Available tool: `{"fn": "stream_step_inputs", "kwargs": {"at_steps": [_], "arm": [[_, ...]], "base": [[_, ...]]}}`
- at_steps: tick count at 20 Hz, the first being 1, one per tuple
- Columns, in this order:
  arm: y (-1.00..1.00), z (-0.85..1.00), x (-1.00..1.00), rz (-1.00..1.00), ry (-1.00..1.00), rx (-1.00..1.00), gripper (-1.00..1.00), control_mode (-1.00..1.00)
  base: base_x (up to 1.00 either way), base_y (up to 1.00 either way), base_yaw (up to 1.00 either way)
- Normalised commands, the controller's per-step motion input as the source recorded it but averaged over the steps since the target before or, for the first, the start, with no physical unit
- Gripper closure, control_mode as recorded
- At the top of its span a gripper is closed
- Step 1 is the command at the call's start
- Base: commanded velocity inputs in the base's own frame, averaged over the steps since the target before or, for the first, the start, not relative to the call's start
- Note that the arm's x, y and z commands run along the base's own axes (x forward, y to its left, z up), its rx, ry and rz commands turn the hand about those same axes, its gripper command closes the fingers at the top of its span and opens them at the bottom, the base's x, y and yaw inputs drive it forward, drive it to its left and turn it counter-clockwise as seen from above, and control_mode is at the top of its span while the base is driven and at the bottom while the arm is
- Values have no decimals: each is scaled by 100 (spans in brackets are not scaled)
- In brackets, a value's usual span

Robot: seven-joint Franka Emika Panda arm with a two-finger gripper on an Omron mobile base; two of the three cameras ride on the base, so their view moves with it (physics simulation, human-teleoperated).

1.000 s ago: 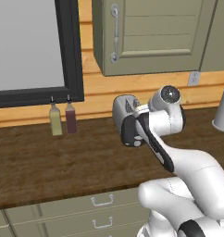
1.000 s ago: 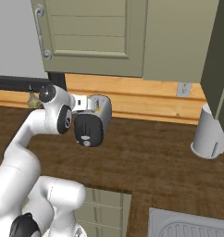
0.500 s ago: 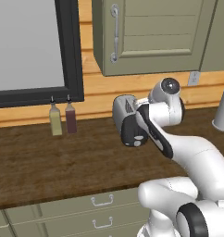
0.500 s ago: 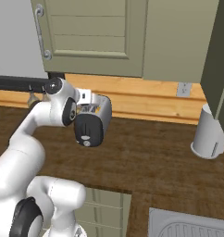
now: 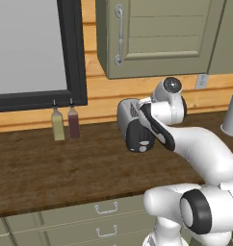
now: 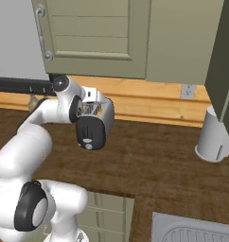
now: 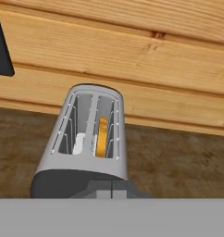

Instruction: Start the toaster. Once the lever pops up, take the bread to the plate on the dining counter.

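closed gripper above the toaster's near end

the gripper (image 7: 112, 194) has its two dark tips pressed together with no gap between them, and nothing is caught between them. in the hand view the tips rise at the bottom, right at the dark near end of the toaster (image 7: 88, 139); whether they touch it cannot be told.

the toaster is a rounded silver body with two long top slots. in the hand view an orange-tan slice stands on edge in the right slot, and a pale cream piece, the bread (image 7: 78, 142), sits low in the left slot. in the left base view the toaster (image 5: 133, 126) stands on the dark brown wood-grain counter (image 5: 51, 168), its black end face turned toward the camera with a small round pale knob low on it; the white arm crosses just beside it on the right. in the right base view the toaster (image 6: 93, 123) shows the same black end and knob, with the arm's wrist against its left side.

behind the toaster runs a pale wood plank wall (image 7: 132, 60). two small bottles (image 5: 64, 124), one olive and one dark red-brown, stand side by side against that wall, well to the left of the toaster, under a black-framed window (image 5: 32, 48). an olive-green wall cabinet (image 5: 157, 36) with a metal handle hangs above. a pale grey cup-like container (image 6: 212, 137) stands on the counter far to the right, near a wall outlet (image 6: 185, 91). below the counter edge are green drawers (image 5: 89, 221) with small handles.
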Motion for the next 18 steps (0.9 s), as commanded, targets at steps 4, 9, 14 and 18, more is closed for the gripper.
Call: {"fn": "stream_step_inputs", "kwargs": {"at_steps": [4,9,14,18], "arm": [[0,-8,29,0,0,0,100,-100],[0,-10,27,0,0,0,100,-100],[0,-22,15,0,0,0,100,-100],[0,-23,13,0,0,0,100,-100]], "base": [[0,0,0],[0,0,0],[0,0,0],[0,0,0]]}}
